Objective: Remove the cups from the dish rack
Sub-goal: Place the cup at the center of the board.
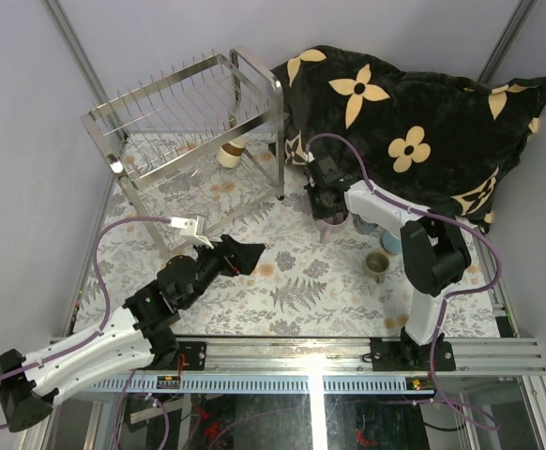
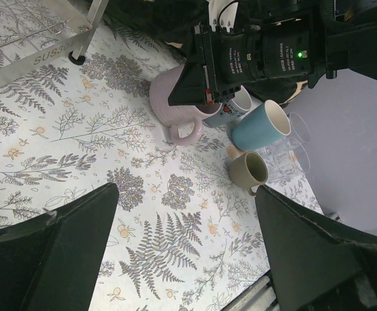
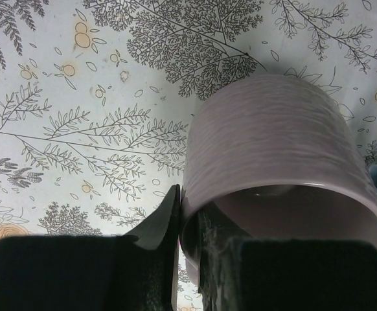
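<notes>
Here, right gripper (image 1: 327, 214) pinches lilac mug (image 3: 273, 129) by rim wall for upright set-down beside unloaded cups (image 2: 260, 126) toward right edge. Left gripper (image 1: 240, 253) spread wide, empty, mid-worktop. Cream-and-brown cup (image 1: 229, 153) sits in dish rack (image 1: 280, 141), far-left corner.

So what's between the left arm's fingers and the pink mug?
Nothing but the bare fern-printed tablecloth. In the left wrist view, the open left fingers point toward the pink mug, with only cloth in that stretch.
</notes>
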Controlling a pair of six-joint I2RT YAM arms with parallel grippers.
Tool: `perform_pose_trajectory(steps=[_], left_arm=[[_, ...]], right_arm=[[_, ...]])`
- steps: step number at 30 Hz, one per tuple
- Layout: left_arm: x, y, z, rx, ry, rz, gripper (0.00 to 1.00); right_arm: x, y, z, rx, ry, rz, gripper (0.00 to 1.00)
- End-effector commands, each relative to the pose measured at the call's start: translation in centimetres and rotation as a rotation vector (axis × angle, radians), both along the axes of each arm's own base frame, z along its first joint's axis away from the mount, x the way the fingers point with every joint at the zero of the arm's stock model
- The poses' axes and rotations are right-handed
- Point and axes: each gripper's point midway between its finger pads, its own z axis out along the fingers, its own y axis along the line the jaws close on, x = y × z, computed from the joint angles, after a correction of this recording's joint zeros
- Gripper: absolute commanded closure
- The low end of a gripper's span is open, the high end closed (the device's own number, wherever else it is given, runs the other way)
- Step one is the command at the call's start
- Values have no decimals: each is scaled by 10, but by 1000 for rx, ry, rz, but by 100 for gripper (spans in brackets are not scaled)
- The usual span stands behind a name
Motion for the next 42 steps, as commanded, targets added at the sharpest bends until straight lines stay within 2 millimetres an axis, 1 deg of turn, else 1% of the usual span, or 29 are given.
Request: perform_pose_trajectory(steps=[1,2,4,7,8,10,13,16,20,22,24,28,31,34,35,37,39,42], left_arm=[[1,-2,5,-17,-24,-4,13],[1,-2,5,-17,-22,-3,13],[2,-3,3,-14,-16,-2,13],[2,-4,1,-9,-9,-1,13],[3,-4,1,-8,-7,0,13],[3,-4,2,-9,-5,4,13],[4,-4,1,-4,-3,8,13],[6,-3,1,2,3,20,13],[12,3,3,20,3,70,13],[18,7,6,31,2,108,13],[24,11,7,47,7,156,13],[40,11,2,92,19,228,12],[56,8,-7,171,36,289,12],[72,8,-10,238,46,366,12],[77,10,-9,259,42,399,12],[88,15,-10,317,30,469,11],[99,21,-12,392,16,550,11],[115,29,-17,562,-8,657,10]], right_arm=[[22,2,6,33,-45,-4,100],[23,1,6,34,-46,-7,96],[26,1,7,37,-54,-10,80],[28,2,11,47,-75,-9,81],[29,1,11,46,-78,-13,80],[31,1,13,46,-84,-16,69],[32,1,18,49,-99,-21,62],[32,-1,30,60,-126,-30,60],[26,-5,57,99,-190,-45,58],[19,-6,70,137,-220,-50,57],[8,-6,95,209,-269,-53,55],[-26,4,127,377,-342,-20,52],[-50,2,148,430,-398,1,51],[-73,-3,154,484,-421,19,51],[-80,-4,159,512,-438,27,50],[-92,-8,163,547,-458,32,49],[-101,-11,163,572,-470,44,48],[-110,-10,160,593,-464,68,48]])
